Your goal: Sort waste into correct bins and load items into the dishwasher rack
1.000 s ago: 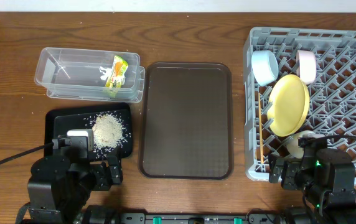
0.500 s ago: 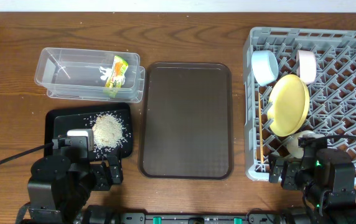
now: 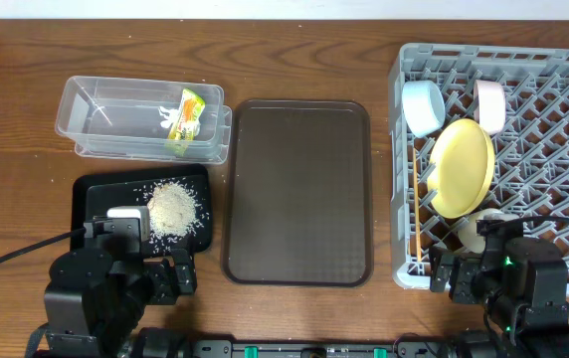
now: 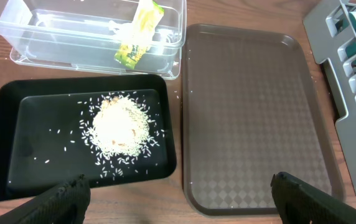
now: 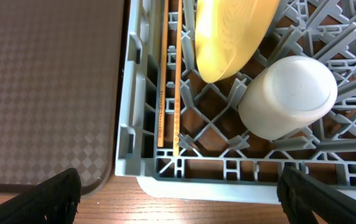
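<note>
Wood-grain table [image 3: 26, 40] carries everything; the left gripper [image 4: 181, 199] has its fingers spread wide and holds nothing, with the rice [image 4: 119, 127] heaped in the black tray [image 4: 10, 155] just ahead of them and the wrapper [image 4: 139, 38] in the clear tub [image 4: 16, 37] beyond; the right gripper [image 5: 178, 199] is likewise spread and empty, with chopsticks [image 5: 168, 81], yellow plate [image 5: 228, 31] and white bowl [image 5: 287, 96] in the rack [image 5: 240, 168] just ahead (blue bowl [image 3: 423, 106] and cup [image 3: 490, 104] farther back). I judge the step a reach into the rack at the white bowl, best done with the right arm.

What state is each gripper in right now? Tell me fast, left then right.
Left gripper: open, jaws wide apart, holding nothing.
Right gripper: open, jaws wide apart, holding nothing.
</note>
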You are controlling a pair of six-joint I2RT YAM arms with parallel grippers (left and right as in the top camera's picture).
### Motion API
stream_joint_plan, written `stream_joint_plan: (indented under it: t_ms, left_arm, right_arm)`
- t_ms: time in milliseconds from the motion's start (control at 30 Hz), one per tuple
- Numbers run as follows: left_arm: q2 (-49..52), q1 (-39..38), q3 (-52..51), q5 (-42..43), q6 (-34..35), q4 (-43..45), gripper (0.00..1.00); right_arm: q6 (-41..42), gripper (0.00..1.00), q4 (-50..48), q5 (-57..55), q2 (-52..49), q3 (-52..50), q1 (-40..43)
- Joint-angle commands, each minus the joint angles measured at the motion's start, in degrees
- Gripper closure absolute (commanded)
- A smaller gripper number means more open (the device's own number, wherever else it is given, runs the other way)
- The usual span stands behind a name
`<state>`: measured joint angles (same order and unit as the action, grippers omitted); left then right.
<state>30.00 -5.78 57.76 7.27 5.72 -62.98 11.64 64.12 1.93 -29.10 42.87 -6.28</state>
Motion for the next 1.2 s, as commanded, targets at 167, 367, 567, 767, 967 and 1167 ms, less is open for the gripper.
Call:
stream_joint_plan:
  t_ms: [167,367,567,767,967,1167]
  left_arm:
    - [-0.2,0.0,-0.2,-0.6,-0.5,0.1,0.05]
    - [-0.2,0.0,-0.2,-0.6,-0.5,0.1,0.04]
    - [-0.2,0.0,-0.2,-0.6,-0.5,0.1,0.05]
    - [-0.2,0.0,-0.2,-0.6,-0.5,0.1,0.04]
    - [-0.2,0.0,-0.2,-0.6,-0.5,0.1,0.04]
    - [-0.2,0.0,-0.2,-0.6,-0.5,0.1,0.04]
  right_arm:
    - [0.7,0.01,0.1,-0.2,2.8,-0.3,0.2]
    - [-0.6,0.01,0.4,-1.6,4.9,-0.3,0.2]
    - [-7.8,0.01,-9.0,-2.3,9.6,-3.6,0.2]
    - [-16.0,0.01,-28.5,-2.4,18.9,-15.6,0.2]
    - [-18.6,0.01,-45.5,-2.6,27.8,-28.3,0.2]
    - [-18.6,0.01,-57.8,-2.6,28.8,-36.9,0.3]
